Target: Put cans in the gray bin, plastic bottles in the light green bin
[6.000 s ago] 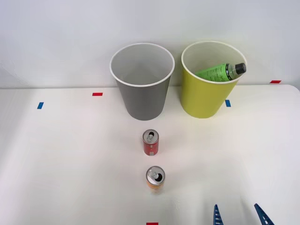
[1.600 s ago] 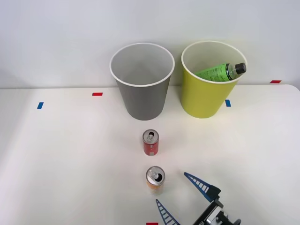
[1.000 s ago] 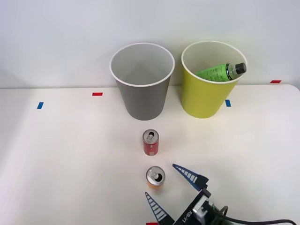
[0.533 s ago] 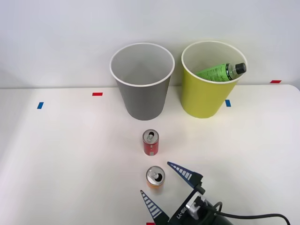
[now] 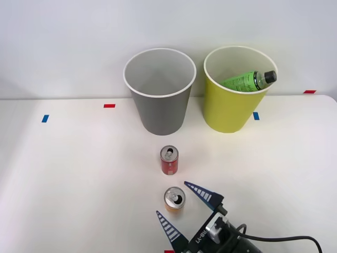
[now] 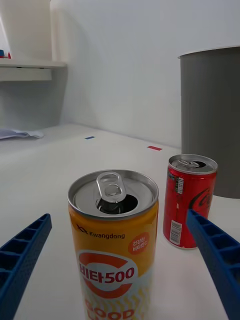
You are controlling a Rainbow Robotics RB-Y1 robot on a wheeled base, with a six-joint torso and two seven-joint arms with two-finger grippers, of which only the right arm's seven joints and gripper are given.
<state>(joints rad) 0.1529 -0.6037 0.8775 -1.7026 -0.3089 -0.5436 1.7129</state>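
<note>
Standing: orange and white can (image 5: 174, 200) upright on the white surface (image 5: 79, 174), pull-tab top open, nearest the robot.
Wrist view of it: orange and white can (image 6: 113, 240) fills the near middle, with orange lettering and a round logo on its side.
Right tool: right tool (image 5: 185, 211) low at the near edge of the surface, its two blue ribbed fingers spread wide apart.
Finger placing: one finger (image 5: 204, 194) just to the can's right, the other finger (image 5: 169, 229) just in front of the can toward the robot; the can sits in the gap between them, and no contact can be seen.
Wrist view of fingers: one blue finger (image 6: 22, 255) and the other (image 6: 217, 255) stand on either side of the orange can, apart from it.
Red can: red can (image 5: 169, 160) upright on the surface, beyond the orange one and between it and the gray bin; also seen behind the orange can (image 6: 189, 200).
Gray bin: gray bin (image 5: 160, 105) upright at the far side of the surface, white rim, pale inside, with nothing visible in the part of its inside that shows; its gray wall (image 6: 210, 120) rises behind the red can.
Light green bin: light green bin (image 5: 229, 108) upright just to the right of the gray one, the two apart.
Plastic bottle: green-labelled plastic bottle (image 5: 245, 80) lies tilted inside the light green bin, its black cap resting near the right rim.
Tape marks: red tape mark (image 5: 109, 106) and blue tape mark (image 5: 45, 118) on the surface, left of the bins.
</note>
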